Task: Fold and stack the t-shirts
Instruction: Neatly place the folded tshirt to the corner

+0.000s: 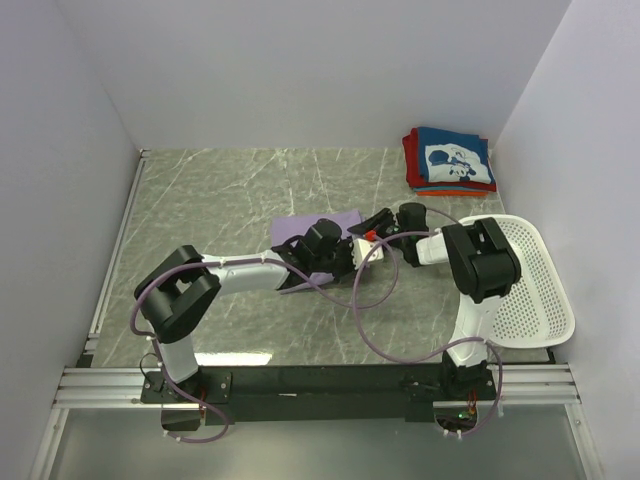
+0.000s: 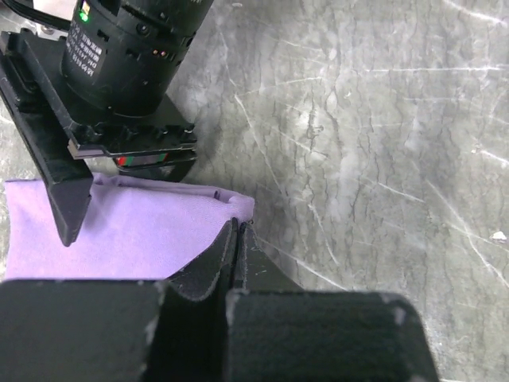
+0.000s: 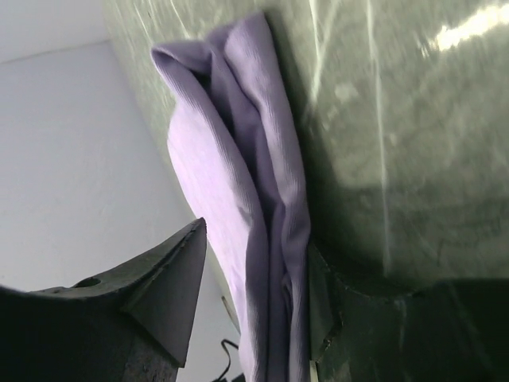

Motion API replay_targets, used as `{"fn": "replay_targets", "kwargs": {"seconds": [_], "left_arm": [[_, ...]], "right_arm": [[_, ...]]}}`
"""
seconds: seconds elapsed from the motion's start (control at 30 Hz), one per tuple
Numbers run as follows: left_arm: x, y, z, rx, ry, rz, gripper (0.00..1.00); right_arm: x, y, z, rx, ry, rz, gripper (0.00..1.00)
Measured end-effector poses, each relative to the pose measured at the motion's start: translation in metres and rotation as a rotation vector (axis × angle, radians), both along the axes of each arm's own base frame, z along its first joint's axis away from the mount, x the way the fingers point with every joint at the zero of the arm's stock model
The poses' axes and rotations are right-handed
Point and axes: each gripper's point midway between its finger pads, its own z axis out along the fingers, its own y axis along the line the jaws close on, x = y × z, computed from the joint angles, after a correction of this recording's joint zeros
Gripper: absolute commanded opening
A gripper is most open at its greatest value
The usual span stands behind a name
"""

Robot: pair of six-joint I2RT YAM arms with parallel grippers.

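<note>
Left of the white basket (image 1: 535,270), with the right arm (image 1: 480,265) in between: the lavender t-shirt (image 1: 310,225), folded to a flat rectangle on the grey marbled table (image 1: 220,190). Lies apart from the basket, not touching it.

Behind the far left corner of the basket, close to the back wall: the stack of folded t-shirts (image 1: 445,186). On top, the navy t-shirt (image 1: 455,158) with a white print; below it, red and orange layers showing at the edges. Well apart from the lavender t-shirt.

Left gripper (image 2: 236,232): closed fully, the two fingers (image 2: 203,278) pressed together with no gap. Pinches the lavender t-shirt at a corner on the side turned to the basket. Cloth puckered up a little at the tips.

Right gripper (image 1: 380,220): comes from the basket side to the same side of the lavender t-shirt, just beside the left gripper. Partly open, one finger on each side of the thick folded edge. In the right wrist view, cloth between the fingers (image 3: 163,302), close against one and with a narrow gap before the other. Not clamped on the cloth.
</note>
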Motion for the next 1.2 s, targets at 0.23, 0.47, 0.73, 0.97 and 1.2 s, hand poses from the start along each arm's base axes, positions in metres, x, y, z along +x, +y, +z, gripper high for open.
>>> {"fn": "replay_targets", "kwargs": {"seconds": [0.23, 0.47, 0.73, 0.97, 1.2], "left_arm": [[0.002, -0.001, 0.004, -0.015, 0.016, 0.013, 0.01], [0.007, -0.001, 0.008, -0.025, 0.030, 0.030, 0.31], [0.031, 0.051, 0.026, -0.043, 0.183, 0.184, 0.60], [0.055, 0.123, 0.053, -0.087, 0.283, 0.416, 0.94], [0.043, 0.154, 0.034, -0.019, 0.366, 0.533, 1.00]], "right_arm": [[0.011, 0.002, -0.003, -0.012, -0.019, -0.012, 0.45], [0.015, 0.006, -0.012, -0.071, -0.024, 0.010, 0.07], [0.053, 0.001, 0.009, -0.359, -0.170, 0.166, 0.00], [0.121, -0.014, 0.065, -0.612, -0.383, 0.263, 0.00], [0.168, -0.051, 0.059, -0.779, -0.395, 0.307, 0.00]]}}
